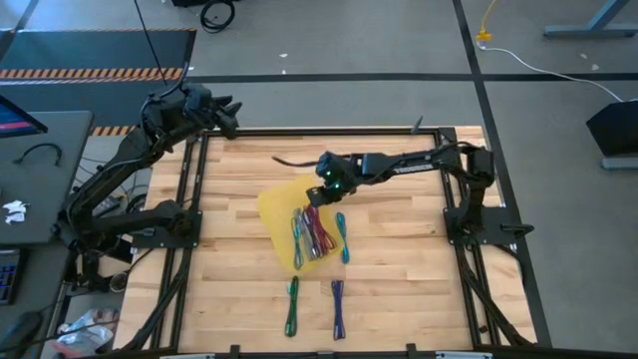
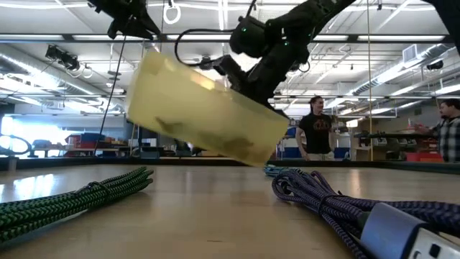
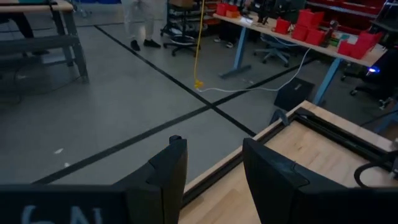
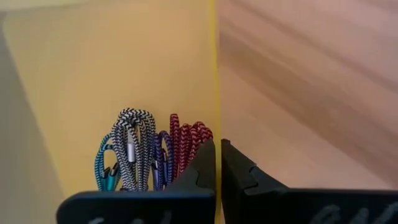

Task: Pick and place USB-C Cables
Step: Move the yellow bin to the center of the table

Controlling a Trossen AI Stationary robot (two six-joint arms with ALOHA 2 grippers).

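My right gripper [image 1: 324, 191] is shut on a translucent yellow bin [image 1: 281, 214], which hangs tilted above the table's middle [image 2: 208, 108]. Teal, grey, purple and red USB-C cables [image 4: 149, 152] lie bunched inside the bin against its lower end [image 1: 311, 231]. A teal cable [image 1: 342, 237] lies beside the bin. A green cable [image 1: 292, 304] and a purple cable [image 1: 337, 307] lie on the table nearer the front edge. My left gripper [image 1: 225, 116] is open and empty above the table's far left corner. My right gripper pinches the bin's side wall at its rim [image 4: 216, 134], one finger [image 4: 200, 168] inside the bin and one [image 4: 239, 171] outside. The fingers come from above, slanting down. The bin hangs tilted below the gripper, one end higher than the other.
Black frame rails [image 1: 195, 199] run along the table's left and right sides [image 1: 461, 214]. Bare wood [image 1: 399, 289] lies at the front right. People [image 2: 315, 129] stand in the room beyond the table.
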